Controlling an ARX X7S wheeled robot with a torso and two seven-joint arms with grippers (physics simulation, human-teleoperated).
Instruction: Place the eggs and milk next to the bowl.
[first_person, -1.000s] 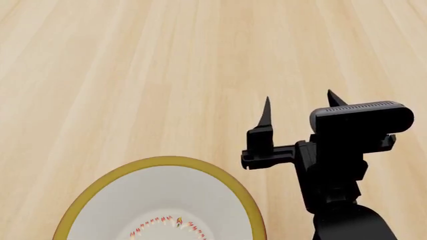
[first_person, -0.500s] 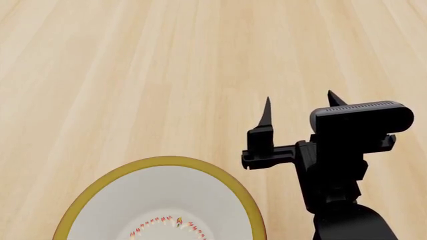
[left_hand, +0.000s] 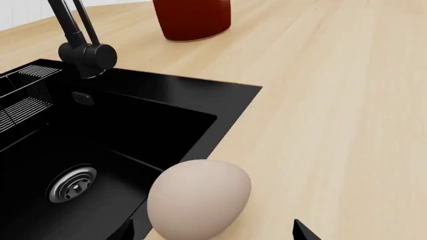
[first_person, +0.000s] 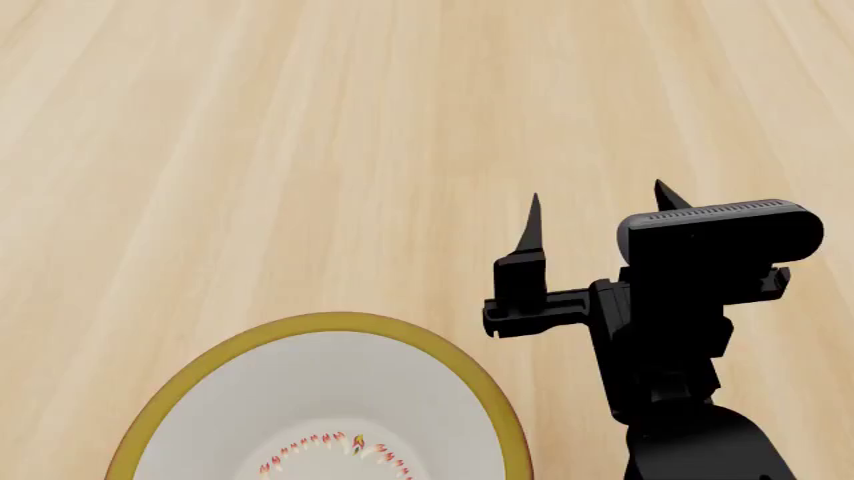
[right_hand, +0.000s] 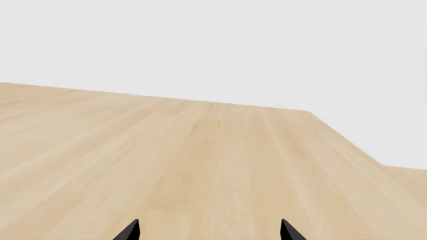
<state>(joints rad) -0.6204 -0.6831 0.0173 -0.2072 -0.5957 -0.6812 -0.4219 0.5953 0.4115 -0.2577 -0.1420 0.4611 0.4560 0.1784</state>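
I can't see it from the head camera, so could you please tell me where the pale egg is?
In the left wrist view, the pale egg lies on the wooden counter at the black sink's edge, between the open left gripper's fingertips.

Kitchen, simulated. Long light-wood countertop (left_hand: 347, 100) w/ a black inset sink (left_hand: 100, 150): metal drain (left_hand: 72, 182), black tap (left_hand: 83, 40) and a wire rack (left_hand: 23, 97) at the basin. Red pot-like vessel (left_hand: 192, 17) stands far along the counter. Egg (left_hand: 199, 199) by the sink edge and a yellow-rimmed bowl (first_person: 320, 330) fit a kitchen too.

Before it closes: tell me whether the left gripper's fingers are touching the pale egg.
Apart. The left wrist view shows both fingers spread wide, countertop visible between them and the pale egg.
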